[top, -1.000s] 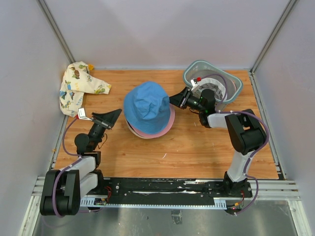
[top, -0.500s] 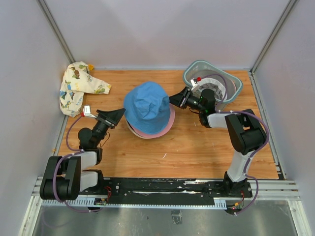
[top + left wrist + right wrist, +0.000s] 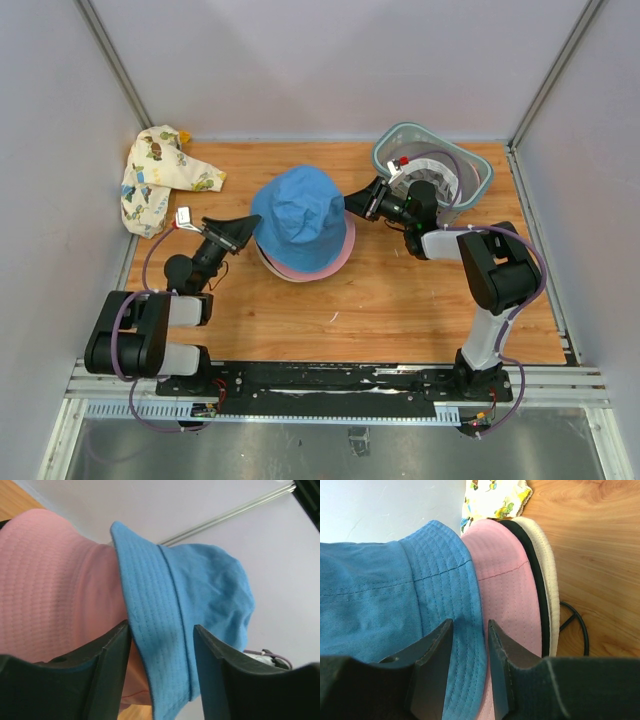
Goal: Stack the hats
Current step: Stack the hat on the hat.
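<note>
A blue bucket hat (image 3: 298, 218) sits on top of a stack: a pink hat (image 3: 338, 258), then a black (image 3: 534, 565) and a cream brim (image 3: 548, 570). My right gripper (image 3: 352, 203) is at the blue hat's right brim, its jaws partly open with the brim edge (image 3: 470, 625) between them. My left gripper (image 3: 245, 228) is open at the left side of the stack, and the blue brim (image 3: 155, 625) hangs between its fingers without touching them. The pink hat (image 3: 50, 590) lies under it. A cream cloth with cartoon prints (image 3: 155, 180) lies at the far left.
A grey-green basket (image 3: 478, 168) stands at the back right behind my right arm, with pale grey fabric (image 3: 440, 170) in it. A dark cable (image 3: 576, 625) hangs from my left arm beside the stack. Walls enclose the left, right and back.
My left gripper has moved forward and to the right, from beside the stack up to the blue hat's left brim. The right gripper and the hats have stayed put.
</note>
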Robot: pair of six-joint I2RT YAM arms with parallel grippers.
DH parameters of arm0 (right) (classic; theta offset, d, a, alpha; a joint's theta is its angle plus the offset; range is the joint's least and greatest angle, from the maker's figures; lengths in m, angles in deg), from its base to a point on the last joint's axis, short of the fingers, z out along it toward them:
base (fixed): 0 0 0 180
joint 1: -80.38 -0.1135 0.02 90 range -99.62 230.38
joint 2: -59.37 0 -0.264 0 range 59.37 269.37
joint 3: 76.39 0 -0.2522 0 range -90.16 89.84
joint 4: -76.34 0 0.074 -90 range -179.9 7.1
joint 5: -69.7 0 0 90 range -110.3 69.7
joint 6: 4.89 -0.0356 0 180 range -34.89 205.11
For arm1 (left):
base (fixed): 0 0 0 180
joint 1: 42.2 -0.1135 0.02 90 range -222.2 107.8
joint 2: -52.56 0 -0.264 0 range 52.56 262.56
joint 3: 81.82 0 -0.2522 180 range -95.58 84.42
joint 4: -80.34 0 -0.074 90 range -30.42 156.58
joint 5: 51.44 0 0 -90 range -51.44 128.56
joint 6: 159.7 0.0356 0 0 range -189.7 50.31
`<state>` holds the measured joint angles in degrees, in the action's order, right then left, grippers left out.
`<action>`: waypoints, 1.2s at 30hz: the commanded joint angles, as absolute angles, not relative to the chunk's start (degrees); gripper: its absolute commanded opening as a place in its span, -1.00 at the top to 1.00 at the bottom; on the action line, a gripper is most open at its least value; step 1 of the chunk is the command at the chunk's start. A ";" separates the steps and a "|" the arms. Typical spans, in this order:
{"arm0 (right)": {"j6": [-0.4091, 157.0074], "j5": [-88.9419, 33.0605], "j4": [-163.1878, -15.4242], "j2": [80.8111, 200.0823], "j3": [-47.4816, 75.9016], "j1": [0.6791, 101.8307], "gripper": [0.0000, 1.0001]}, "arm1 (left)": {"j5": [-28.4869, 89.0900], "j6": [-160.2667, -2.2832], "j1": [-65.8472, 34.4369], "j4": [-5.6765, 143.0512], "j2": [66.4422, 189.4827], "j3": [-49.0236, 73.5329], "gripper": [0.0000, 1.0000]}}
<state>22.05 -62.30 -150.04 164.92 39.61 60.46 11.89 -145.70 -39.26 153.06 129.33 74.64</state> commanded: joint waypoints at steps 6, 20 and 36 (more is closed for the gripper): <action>22.21 -62.93 -150.94 165.76 38.14 58.85 0.32 | 12.81 -147.51 -38.86 163.05 133.53 74.89 0.61; 22.25 -62.59 -150.77 166.46 38.25 59.00 0.67 | 15.88 -145.20 -38.86 163.88 135.26 79.18 0.96; 24.19 -60.56 -148.99 165.49 41.45 62.67 0.99 | 16.06 -143.35 -38.87 164.42 137.88 81.46 0.99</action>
<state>22.40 -61.51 -150.02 165.56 39.82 60.85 16.00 -146.25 -39.07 153.89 135.97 79.67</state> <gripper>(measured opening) 0.007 0.039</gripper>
